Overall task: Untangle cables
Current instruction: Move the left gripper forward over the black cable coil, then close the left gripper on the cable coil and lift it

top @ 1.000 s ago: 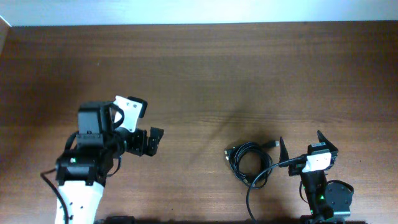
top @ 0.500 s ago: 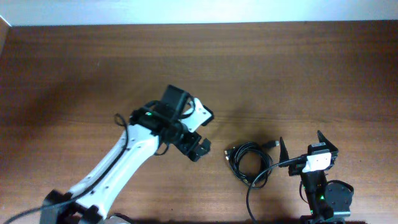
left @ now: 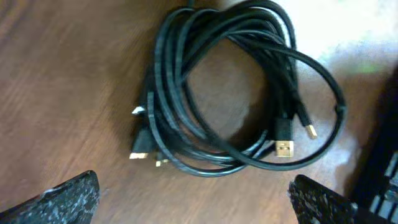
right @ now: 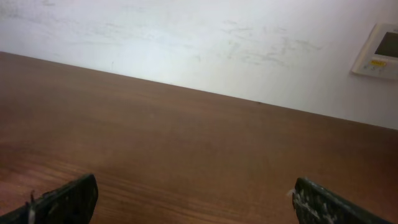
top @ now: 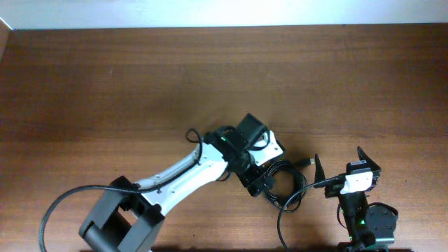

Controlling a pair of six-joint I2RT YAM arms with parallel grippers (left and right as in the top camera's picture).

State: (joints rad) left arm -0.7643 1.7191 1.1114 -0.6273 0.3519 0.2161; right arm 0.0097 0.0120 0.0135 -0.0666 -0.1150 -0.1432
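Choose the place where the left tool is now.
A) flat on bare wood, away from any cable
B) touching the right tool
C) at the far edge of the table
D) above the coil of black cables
D: in the overhead view the left tool is over the coil of black cables, and its wrist camera looks straight down on the coil between its open fingers.

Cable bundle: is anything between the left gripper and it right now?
Nothing visible. The left gripper hangs open directly over the cable bundle, with only bare table around the coil. The right gripper sits apart, off the path.
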